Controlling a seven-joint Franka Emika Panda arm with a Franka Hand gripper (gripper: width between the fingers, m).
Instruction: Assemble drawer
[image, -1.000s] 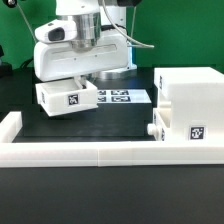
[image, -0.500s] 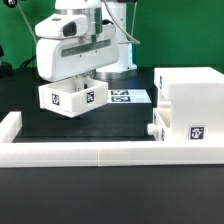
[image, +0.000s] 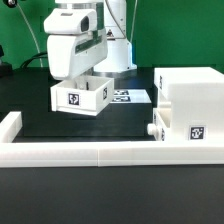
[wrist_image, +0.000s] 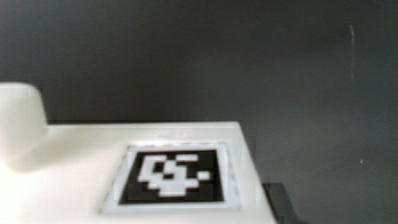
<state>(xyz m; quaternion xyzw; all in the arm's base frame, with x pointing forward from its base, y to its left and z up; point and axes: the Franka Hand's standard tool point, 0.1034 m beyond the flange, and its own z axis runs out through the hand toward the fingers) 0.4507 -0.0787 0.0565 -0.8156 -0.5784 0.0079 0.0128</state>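
Note:
My gripper (image: 84, 80) is shut on a small white drawer tray (image: 80, 97) and holds it near the back left in the exterior view. The tray's tagged face is turned toward the camera. In the wrist view the tray's white wall and its tag (wrist_image: 173, 175) fill the lower part, over the black table; my fingertips do not show clearly there. The large boxy housing (image: 190, 85) stands at the exterior view's right. A second tray (image: 185, 128) with a knob (image: 153, 130) sits at the housing's lower part, knob toward the left.
The long low white border wall (image: 80, 152) runs along the front and turns up at the left end (image: 10, 125). The marker board (image: 128, 97) lies flat behind the held tray. The robot's base stands at the back, with a green backdrop behind it.
The gripper has turned with the tray, so that one tagged face now looks at the camera. The housing has not moved.

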